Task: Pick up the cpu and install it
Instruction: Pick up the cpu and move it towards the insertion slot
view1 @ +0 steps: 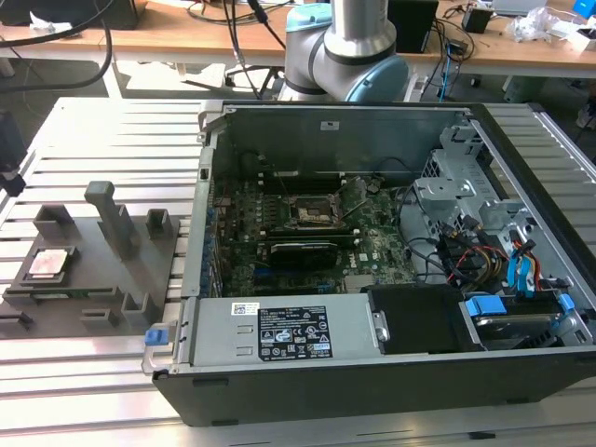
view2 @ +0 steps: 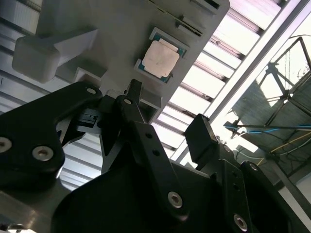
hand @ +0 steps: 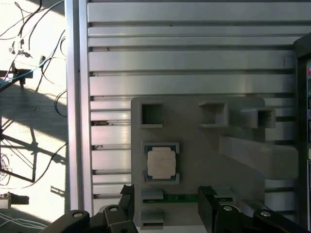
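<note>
The black two-fingered gripper [hand: 166, 195] hangs over the grey plastic fixture tray [hand: 204, 145] with upright pegs, its fingers spread wide and nothing between them. The cpu [hand: 161, 162], a small flat square chip with a shiny silvery-pinkish metal top and a thin darker rim, lies flat in a square recess of that tray, apart from the fingertips. In the exterior view, the open black computer case [view1: 372, 279] stands just beside the tray, on its exterior view's right, both on the slotted aluminium table [view1: 93, 130].

Robotics lab: slotted aluminium table [view1: 93, 130], open computer case [view1: 372, 386], cable-strewn wooden benches [view1: 168, 37].
</note>
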You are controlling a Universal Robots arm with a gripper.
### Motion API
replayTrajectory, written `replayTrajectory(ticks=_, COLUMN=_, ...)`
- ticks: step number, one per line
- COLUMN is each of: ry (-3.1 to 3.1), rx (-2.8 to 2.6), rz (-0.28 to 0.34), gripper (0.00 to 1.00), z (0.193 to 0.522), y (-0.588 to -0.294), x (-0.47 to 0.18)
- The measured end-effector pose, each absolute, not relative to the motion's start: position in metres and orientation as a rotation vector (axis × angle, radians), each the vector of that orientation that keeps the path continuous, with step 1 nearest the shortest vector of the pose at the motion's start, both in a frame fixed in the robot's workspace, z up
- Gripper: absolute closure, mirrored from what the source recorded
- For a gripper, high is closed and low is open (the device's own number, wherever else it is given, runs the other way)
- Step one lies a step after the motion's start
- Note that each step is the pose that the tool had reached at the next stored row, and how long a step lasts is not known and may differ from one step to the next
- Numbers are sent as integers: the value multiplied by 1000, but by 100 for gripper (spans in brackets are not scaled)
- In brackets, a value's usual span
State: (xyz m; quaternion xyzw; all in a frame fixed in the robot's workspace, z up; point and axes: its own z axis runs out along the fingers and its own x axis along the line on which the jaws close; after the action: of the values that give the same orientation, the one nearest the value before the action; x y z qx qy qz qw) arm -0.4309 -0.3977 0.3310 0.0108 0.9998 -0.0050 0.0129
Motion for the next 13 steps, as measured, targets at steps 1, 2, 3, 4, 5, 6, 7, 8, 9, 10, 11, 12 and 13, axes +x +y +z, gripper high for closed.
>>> replayTrajectory(ticks=1, ry=3116, rx=34, rz=-16, gripper=37, z=330, y=-398, x=-431)
replayTrajectory(ticks=2, ry=3116, rx=34, rz=-16, gripper=37, z=330, y=-398, x=-431)
replayTrajectory(ticks=3, ry=3116, rx=34, rz=-16, gripper=37, z=329, y=-398, x=-431)
replayTrajectory(ticks=4, ry=3116, rx=34, rz=-16, gripper=37, z=328, y=-398, x=-431)
replayTrajectory(ticks=5, ry=3116, rx=34, rz=-16, gripper=37, z=327, y=-398, x=-431)
replayTrajectory(ticks=6, ry=3116, rx=34, rz=-16, gripper=37, z=326, y=-398, x=-431)
replayTrajectory(ticks=7, ry=3116, rx=34, rz=-16, gripper=37, z=325, y=-398, x=-431)
replayTrajectory(ticks=8, ry=3116, rx=34, rz=-16, gripper=37, z=324, y=-398, x=-431)
replayTrajectory(ticks=9, ry=3116, rx=34, rz=-16, gripper=37, z=323, y=-398, x=-431)
replayTrajectory(ticks=10, ry=3116, rx=34, rz=-16, gripper=37, z=323, y=-398, x=-431)
replayTrajectory(ticks=11, ry=3116, rx=34, rz=-16, gripper=37, z=322, y=-398, x=-431)
replayTrajectory(ticks=12, ry=3116, rx=34, rz=-16, gripper=37, z=321, y=-398, x=-431)
replayTrajectory(ticks=13, ry=3116, rx=34, rz=-16, gripper=37, z=320, y=-398, x=-431)
